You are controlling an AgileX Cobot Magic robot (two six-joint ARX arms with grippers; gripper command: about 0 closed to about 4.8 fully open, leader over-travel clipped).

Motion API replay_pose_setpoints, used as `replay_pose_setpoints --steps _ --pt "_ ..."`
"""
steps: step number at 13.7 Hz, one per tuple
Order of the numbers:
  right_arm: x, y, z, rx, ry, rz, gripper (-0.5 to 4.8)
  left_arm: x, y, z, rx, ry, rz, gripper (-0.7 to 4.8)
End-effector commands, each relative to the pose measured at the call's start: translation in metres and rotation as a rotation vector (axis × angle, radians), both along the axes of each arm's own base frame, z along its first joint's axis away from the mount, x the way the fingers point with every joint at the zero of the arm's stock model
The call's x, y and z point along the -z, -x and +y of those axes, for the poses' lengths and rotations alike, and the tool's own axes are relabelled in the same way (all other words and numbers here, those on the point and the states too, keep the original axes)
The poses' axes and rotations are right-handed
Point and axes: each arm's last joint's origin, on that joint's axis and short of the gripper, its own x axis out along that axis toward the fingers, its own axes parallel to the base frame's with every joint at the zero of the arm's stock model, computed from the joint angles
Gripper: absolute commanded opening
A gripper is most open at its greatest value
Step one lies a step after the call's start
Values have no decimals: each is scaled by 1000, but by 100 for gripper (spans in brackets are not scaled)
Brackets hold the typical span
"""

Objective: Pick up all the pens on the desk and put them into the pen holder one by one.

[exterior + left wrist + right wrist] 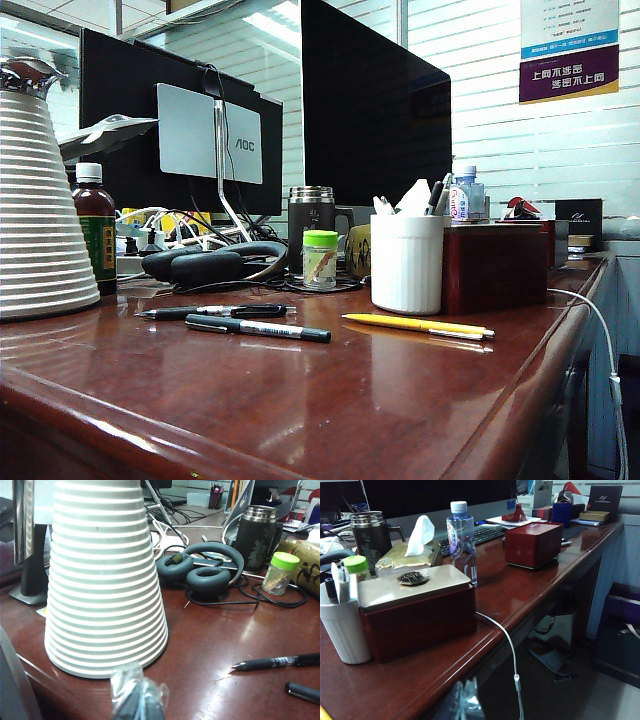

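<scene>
Sitting on the desk [400, 400]: white ribbed pen holder [406, 265], upright, touching or just beside the dark red box [495, 267] on its right. Holder already has a few pens/markers poking out the top; can't tell what the white bits among them are. Behind it: dark steel mug [311, 228] with lid on, small clear jar with green lid [320, 260] holding thin sticks, water bottle [466, 195] capped, tissue box [407, 555] with a tissue sticking up.

Three pens flat on the desk, all in front of the holder, none in it:
- yellow pen [418, 325]: long axis roughly left-right in exterior view, silvery clip at the right end, tip at the left.
- black pen [215, 312]: left-right, tip pointing left.
- second black pen [258, 329]: just in front of the first, slightly angled, nearly parallel, not touching as far as I can see.

Left gripper [138, 695]: raised above the desk beside the big ribbed white cone [102, 580], plastic-wrapped, jaws fully closed, nothing held.
Right gripper [462, 702]: at desk edge near the red box, only its tip in view, closed, empty.
</scene>
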Motion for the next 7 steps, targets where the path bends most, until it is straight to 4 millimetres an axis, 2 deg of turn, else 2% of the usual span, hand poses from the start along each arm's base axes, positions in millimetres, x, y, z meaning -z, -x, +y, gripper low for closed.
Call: replay_pose_setpoints --steps 1,4,5,6,7 --pt "-1 0 0 14 -5 -22 -1 -1 0 0 -13 0 -11 -5" --pt "-3 0 0 18 -7 -36 -1 -1 0 0 -12 1 -11 -5" --pt "-9 1 0 -13 -28 -54 0 -2 0 0 -11 35 -13 5" --pt "-20 4 1 -51 -32 -80 59 -5 0 0 -11 105 -29 163" --pt "-38 9 2 -74 -31 -121 261 -14 2 0 -4 174 -52 429"
